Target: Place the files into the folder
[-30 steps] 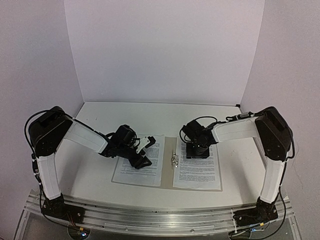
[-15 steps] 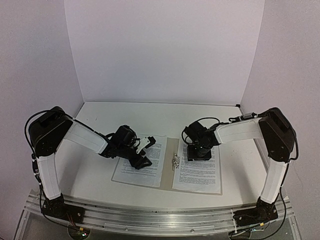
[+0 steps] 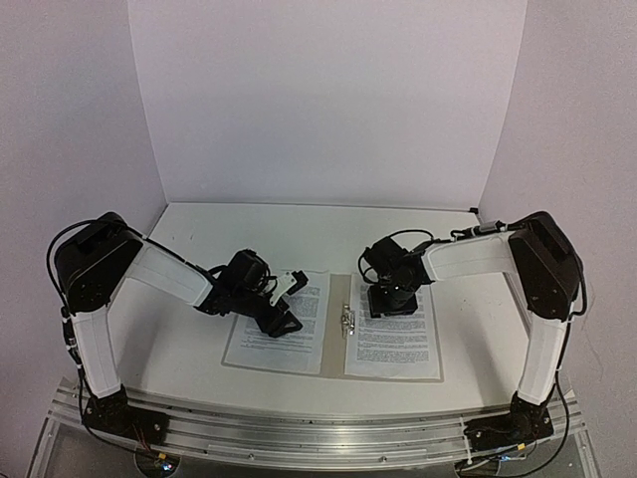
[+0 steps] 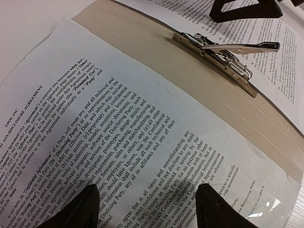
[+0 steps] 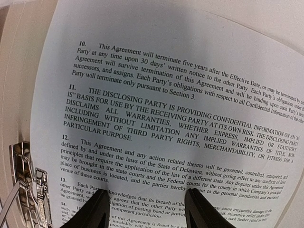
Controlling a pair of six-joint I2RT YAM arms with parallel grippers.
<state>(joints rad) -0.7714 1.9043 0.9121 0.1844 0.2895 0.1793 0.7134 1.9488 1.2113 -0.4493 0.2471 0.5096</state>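
Note:
The beige folder (image 3: 334,344) lies open and flat, its metal clip (image 3: 347,319) at the spine. One printed file (image 3: 269,344) lies on the left cover, the other file (image 3: 398,344) on the right cover. My left gripper (image 3: 282,321) is open, low over the left sheet (image 4: 118,118); its fingertips (image 4: 90,206) straddle the text and nothing is between them. My right gripper (image 3: 390,307) is open too, both tips down on the right sheet (image 5: 156,109). The left wrist view shows the clip (image 4: 218,50) and the bare folder card (image 4: 190,95); the right wrist view shows the clip (image 5: 28,190) at lower left.
White table (image 3: 299,234) with white walls behind and at both sides. The folder sits near the front edge, between the two arm bases. My right gripper's fingers (image 4: 247,9) show at the top of the left wrist view.
The right gripper shifted slightly over the right sheet and back, and its jaws spread a little. The right sheet shifted slightly. The left arm stayed nearly still.

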